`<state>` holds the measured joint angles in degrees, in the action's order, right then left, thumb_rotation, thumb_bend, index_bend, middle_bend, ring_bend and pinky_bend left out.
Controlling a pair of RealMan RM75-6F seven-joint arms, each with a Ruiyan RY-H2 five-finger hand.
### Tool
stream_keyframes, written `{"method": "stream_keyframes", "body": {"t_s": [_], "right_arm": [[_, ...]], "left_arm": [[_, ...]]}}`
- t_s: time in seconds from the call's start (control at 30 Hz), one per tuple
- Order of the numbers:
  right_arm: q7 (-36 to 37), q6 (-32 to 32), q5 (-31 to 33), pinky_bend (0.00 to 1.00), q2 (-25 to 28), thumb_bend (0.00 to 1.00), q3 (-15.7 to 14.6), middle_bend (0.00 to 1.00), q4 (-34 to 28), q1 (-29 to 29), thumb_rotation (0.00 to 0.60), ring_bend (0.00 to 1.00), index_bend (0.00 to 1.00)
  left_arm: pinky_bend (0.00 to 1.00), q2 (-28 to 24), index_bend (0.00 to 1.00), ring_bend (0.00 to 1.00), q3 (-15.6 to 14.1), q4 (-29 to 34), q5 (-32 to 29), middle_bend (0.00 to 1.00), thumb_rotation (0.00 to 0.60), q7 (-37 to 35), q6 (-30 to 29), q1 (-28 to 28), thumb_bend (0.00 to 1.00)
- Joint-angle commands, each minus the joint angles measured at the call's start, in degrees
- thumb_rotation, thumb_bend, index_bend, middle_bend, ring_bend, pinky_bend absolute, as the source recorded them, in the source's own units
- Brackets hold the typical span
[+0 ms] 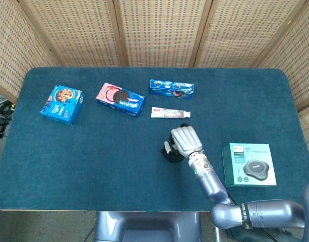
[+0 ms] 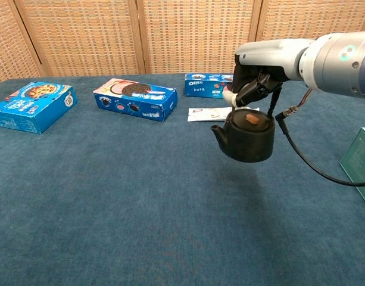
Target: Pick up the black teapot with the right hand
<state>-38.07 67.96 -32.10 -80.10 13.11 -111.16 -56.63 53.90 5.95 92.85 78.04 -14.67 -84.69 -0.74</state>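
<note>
The black teapot [image 2: 246, 139] hangs above the blue cloth, spout pointing left, an orange knob on its lid. My right hand [image 2: 255, 83] holds it from above by its thin wire handle. In the head view the right hand [image 1: 185, 140] covers most of the teapot [image 1: 168, 154], of which only a dark edge shows to the hand's left. The left hand is in neither view.
A toothpaste tube [image 2: 221, 113] lies just behind the teapot, an Oreo box [image 2: 213, 86] further back. A pink-and-blue cookie box [image 2: 134, 98] and a blue cookie box [image 2: 32, 106] lie to the left. A teal speaker box [image 1: 248, 164] sits at the right.
</note>
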Motion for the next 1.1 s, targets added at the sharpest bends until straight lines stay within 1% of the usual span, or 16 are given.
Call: {"method": "stream_keyframes", "body": {"t_s": [0.03, 0.1, 0.13, 0.2, 0.27, 0.33, 0.5, 0.57, 0.63, 0.83, 0.97, 1.1], "right_arm": [[0.18, 0.17, -0.13, 0.28, 0.06, 0.82, 0.13, 1.0, -0.14, 0.13, 0.461, 1.0, 1.0], [0.3, 0.26, -0.27, 0.29, 0.11, 0.82, 0.16, 1.0, -0.22, 0.25, 0.461, 1.0, 1.0], [0.36, 0.33, -0.39, 0.31, 0.08, 0.82, 0.14, 1.0, -0.19, 0.31, 0.461, 1.0, 1.0], [0.63, 0.66, -0.68, 0.4, -0.13, 0.82, 0.14, 1.0, -0.11, 0.53, 0.461, 1.0, 1.0], [1.18, 0.93, -1.42, 0.55, -0.48, 0.82, 0.08, 1.0, 0.08, 0.87, 0.462, 1.0, 1.0], [1.29, 1.2, -2.16, 0.61, -0.76, 0.82, -0.07, 1.0, 0.41, 1.08, 0.461, 1.0, 1.0], [1.29, 1.48, -3.12, 0.74, -1.2, 0.82, -0.31, 1.0, 0.84, 1.44, 0.463, 1.0, 1.0], [1.08, 1.59, -3.36, 0.82, -1.32, 0.82, -0.44, 1.0, 0.99, 1.56, 0.463, 1.0, 1.0], [1.04, 1.57, -3.29, 0.87, -1.38, 0.83, -0.41, 1.0, 0.99, 1.63, 0.462, 1.0, 1.0], [0.52, 1.4, -2.59, 0.88, -1.31, 0.84, -0.32, 1.0, 0.78, 1.75, 0.485, 1.0, 1.0], [0.37, 1.43, -2.59, 0.88, -1.29, 0.84, -0.15, 1.0, 0.54, 1.78, 0.517, 1.0, 1.0], [-0.43, 1.72, -2.69, 0.88, -1.36, 0.85, -0.03, 1.0, 0.18, 1.58, 0.532, 1.0, 1.0]], "left_arm": [[0.0, 0.0, 0.0, 0.0, 0.0, 0.03, 0.01, 0.0, 0.6, 0.04, -0.01, 0.0, 0.0], [0.0, 0.01, 0.0, 0.0, -0.01, 0.02, 0.03, 0.0, 0.6, 0.05, -0.02, 0.0, 0.0], [0.0, 0.01, 0.0, 0.0, -0.01, 0.01, 0.04, 0.0, 0.6, 0.06, -0.04, 0.01, 0.0], [0.0, 0.01, 0.0, 0.0, 0.0, 0.05, 0.03, 0.0, 0.6, 0.07, -0.07, 0.02, 0.0], [0.0, 0.02, 0.0, 0.0, 0.01, 0.03, 0.04, 0.0, 0.6, 0.1, -0.12, 0.04, 0.0], [0.0, 0.03, 0.0, 0.0, 0.0, 0.05, 0.07, 0.0, 0.6, 0.14, -0.12, 0.03, 0.0], [0.0, 0.06, 0.0, 0.0, 0.0, 0.09, 0.06, 0.0, 0.6, 0.33, -0.07, -0.02, 0.0], [0.0, 0.08, 0.0, 0.0, 0.0, 0.11, 0.05, 0.0, 0.6, 0.37, -0.03, -0.04, 0.0], [0.0, 0.07, 0.0, 0.0, 0.01, 0.13, 0.04, 0.0, 0.6, 0.4, -0.05, -0.04, 0.0], [0.0, 0.04, 0.0, 0.0, 0.02, 0.15, 0.04, 0.0, 0.6, 0.28, -0.1, -0.01, 0.0], [0.0, 0.01, 0.0, 0.0, -0.01, 0.13, 0.13, 0.0, 0.6, 0.17, -0.18, 0.04, 0.0], [0.0, -0.03, 0.0, 0.0, 0.02, 0.13, 0.12, 0.0, 0.6, 0.02, -0.24, 0.08, 0.0]]}}
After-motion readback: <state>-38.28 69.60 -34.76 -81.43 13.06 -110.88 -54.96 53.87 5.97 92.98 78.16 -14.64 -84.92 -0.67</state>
